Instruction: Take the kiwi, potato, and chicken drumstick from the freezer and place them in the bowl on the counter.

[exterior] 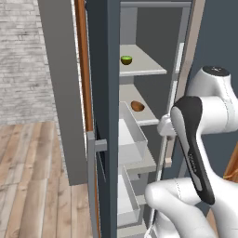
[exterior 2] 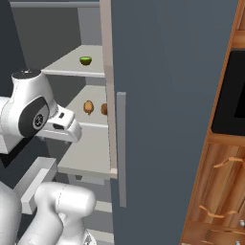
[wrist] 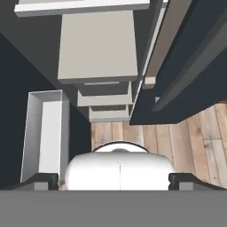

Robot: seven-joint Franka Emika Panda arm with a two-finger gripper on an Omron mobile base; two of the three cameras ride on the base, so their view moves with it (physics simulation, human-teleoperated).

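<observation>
Kiwi (exterior: 126, 60) is sitting on the freezer's (exterior 2: 158, 95) upper shelf, top middle of our left base view, nowhere near the gripper (wrist: 113, 179). Fingers are spread wide, holding nothing. We reckon it's light, small and firm; the cut face looks slippery, so we'd pinch across the brown skin sides.

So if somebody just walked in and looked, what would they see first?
Probably the big white robot arm reaching into the open dark grey freezer. Next, the bright green kiwi sitting alone on an upper shelf, with brown food on the shelf just below it. A pale grey drawer sticks out under those shelves.
</observation>
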